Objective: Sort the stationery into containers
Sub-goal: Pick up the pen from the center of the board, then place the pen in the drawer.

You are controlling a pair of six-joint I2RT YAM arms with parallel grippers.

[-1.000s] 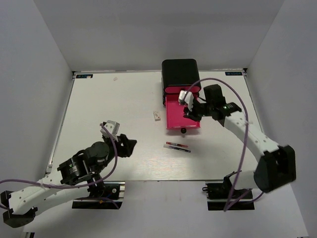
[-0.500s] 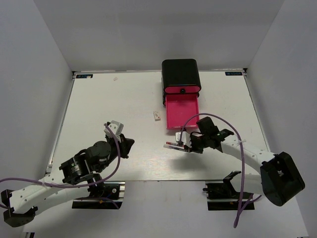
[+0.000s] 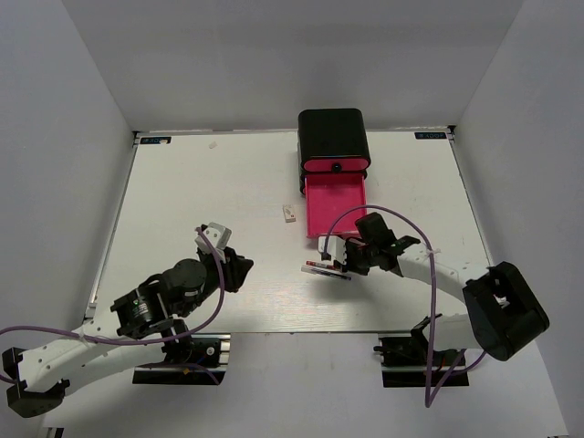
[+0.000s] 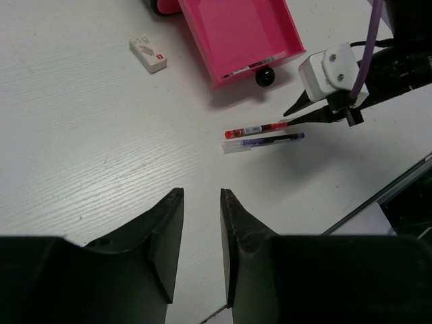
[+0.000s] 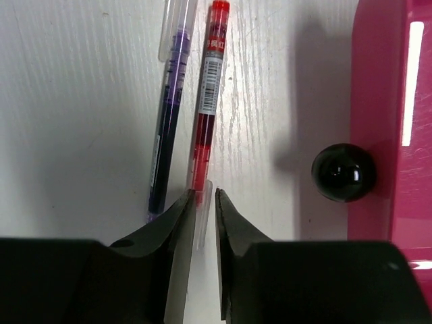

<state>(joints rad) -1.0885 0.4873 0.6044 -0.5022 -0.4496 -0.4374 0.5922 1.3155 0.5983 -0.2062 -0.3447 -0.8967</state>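
At the left, your left gripper (image 4: 201, 229) hangs over bare table (image 4: 81, 148), fingers a little apart and holding nothing. The white eraser (image 4: 147, 54) lies well clear of it, near the drawer's left side. At centre, the purple pen (image 5: 167, 115) lies just beside the red pen (image 5: 206, 115), almost parallel. Your right gripper (image 5: 202, 209) is still slightly open at the red pen's clear end. If gripped so far from its middle, the pen may swing, droop or slip out when you lift. The left finger sits close to the purple pen and could drag or roll it. To the right wait the black knob (image 5: 343, 172) and the open pink drawer (image 5: 385, 101), where a drooping pen could catch the front wall.
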